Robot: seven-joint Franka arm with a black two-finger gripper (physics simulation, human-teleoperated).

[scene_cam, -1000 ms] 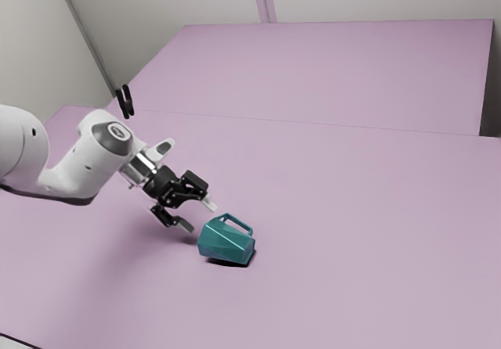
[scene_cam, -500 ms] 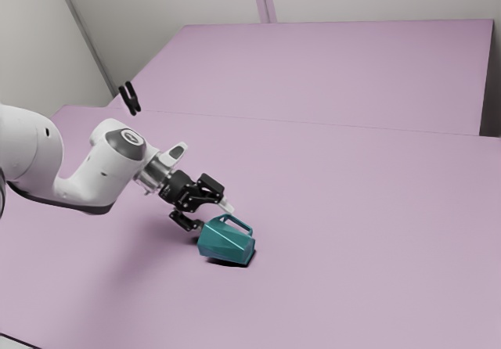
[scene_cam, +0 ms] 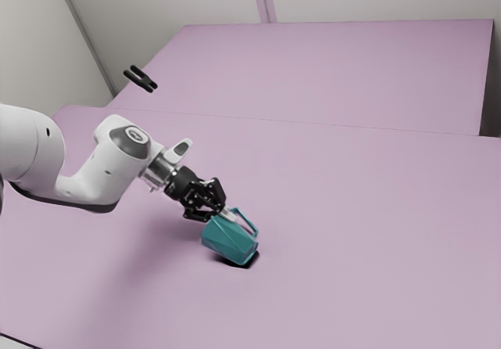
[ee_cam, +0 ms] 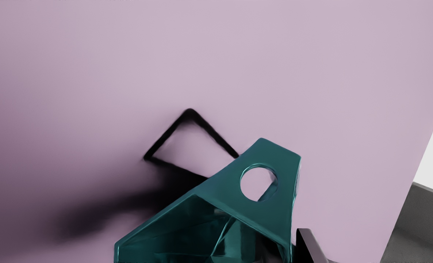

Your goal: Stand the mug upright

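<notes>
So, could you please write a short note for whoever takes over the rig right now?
Gripper: appears shut on the mug's wall at the open end, one finger inside and one outside.
Mug: tilted well over above the table, its mouth toward the gripper.
Done: the grasp, as far as I can tell.
Left: turn the mug upright, set it on its base, then let go.

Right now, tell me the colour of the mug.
The mug is teal, a dark blue-green, best seen in the exterior view.
</notes>
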